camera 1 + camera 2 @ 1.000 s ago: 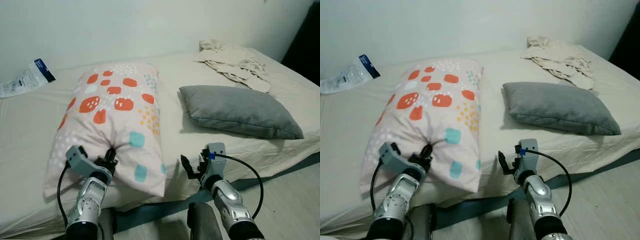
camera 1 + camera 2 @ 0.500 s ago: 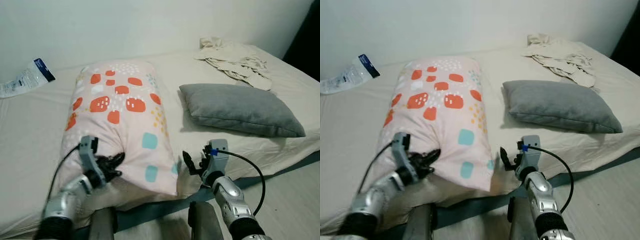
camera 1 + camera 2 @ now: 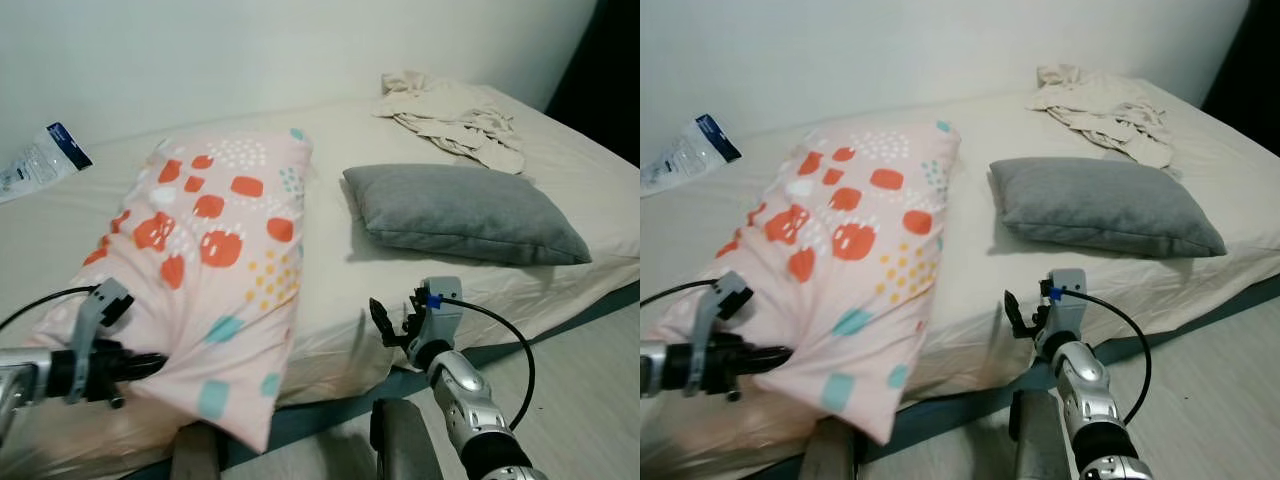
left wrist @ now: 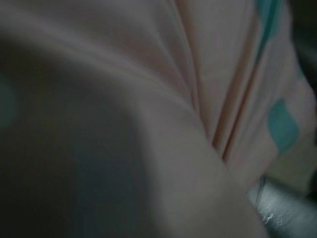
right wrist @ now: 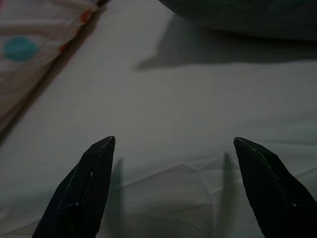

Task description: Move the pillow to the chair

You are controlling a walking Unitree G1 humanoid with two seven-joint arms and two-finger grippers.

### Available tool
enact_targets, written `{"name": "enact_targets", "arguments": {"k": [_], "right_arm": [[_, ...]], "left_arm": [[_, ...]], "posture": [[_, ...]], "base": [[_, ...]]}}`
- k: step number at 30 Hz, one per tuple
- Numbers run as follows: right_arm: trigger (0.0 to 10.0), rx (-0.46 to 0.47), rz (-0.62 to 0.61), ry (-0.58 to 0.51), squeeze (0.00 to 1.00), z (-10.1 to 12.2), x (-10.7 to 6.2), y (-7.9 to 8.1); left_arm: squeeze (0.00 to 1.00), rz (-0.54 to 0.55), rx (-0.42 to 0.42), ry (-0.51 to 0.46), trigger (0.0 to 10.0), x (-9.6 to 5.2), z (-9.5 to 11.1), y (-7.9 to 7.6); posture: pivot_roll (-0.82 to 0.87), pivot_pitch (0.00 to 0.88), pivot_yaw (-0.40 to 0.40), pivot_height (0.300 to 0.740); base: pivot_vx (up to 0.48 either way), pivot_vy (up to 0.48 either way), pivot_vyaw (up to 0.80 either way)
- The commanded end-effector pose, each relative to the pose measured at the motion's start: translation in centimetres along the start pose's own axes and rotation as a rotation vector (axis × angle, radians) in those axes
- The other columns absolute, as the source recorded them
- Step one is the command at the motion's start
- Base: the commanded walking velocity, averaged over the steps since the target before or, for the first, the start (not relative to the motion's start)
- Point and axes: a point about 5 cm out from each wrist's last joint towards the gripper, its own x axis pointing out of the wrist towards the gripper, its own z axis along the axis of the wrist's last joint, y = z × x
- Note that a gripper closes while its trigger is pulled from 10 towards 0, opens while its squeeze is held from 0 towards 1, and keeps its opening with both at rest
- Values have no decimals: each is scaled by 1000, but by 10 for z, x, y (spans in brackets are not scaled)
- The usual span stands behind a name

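Note:
A pink pillow (image 3: 215, 260) with orange and teal spots lies on the bed, its near end hanging over the front edge. My left gripper (image 3: 150, 366) is shut on that near end, bunching the fabric; pink folds (image 4: 198, 99) press right up to the left wrist camera. My right gripper (image 3: 393, 327) stands open at the bed's front edge, right of the pillow, nothing between its fingers (image 5: 84, 188). A grey pillow (image 3: 460, 210) lies further right on the bed.
The bed (image 3: 60, 230) has a cream sheet. A crumpled beige cloth (image 3: 450, 120) lies at its far right corner, a plastic packet (image 3: 35, 160) at far left. A white wall stands behind. Pale floor (image 3: 590, 400) shows at right.
My left gripper has pulled the pillow's near end leftward and off the bed edge; the pillow now slants. The view has shifted slightly. The right gripper has barely moved.

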Motion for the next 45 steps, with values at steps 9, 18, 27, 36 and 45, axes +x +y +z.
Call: {"name": "enact_targets", "arguments": {"k": [9,18,27,36,45], "right_arm": [[10000,45,-20,-29,0,7,4,-4],[10000,129,-90,-102,0,59,27,-30],[10000,304,131,-131,1000,101,57,6],[10000,363,240,-79,1000,105,69,39],[10000,642,308,-84,1000,119,79,68]], "left_arm": [[0,409,165,323,0,-59,-17,38],[0,460,70,-133,0,4,2,32],[0,623,-432,-784,0,46,14,20],[0,569,-480,-837,0,41,3,-4],[0,516,-517,-896,0,33,11,-45]], "posture": [[53,110,1,542],[41,126,11,542],[80,239,-23,542],[147,334,-60,542],[201,385,-70,542]], "base": [[0,0,0],[0,0,0],[0,0,0],[0,0,0],[0,0,0]]}}
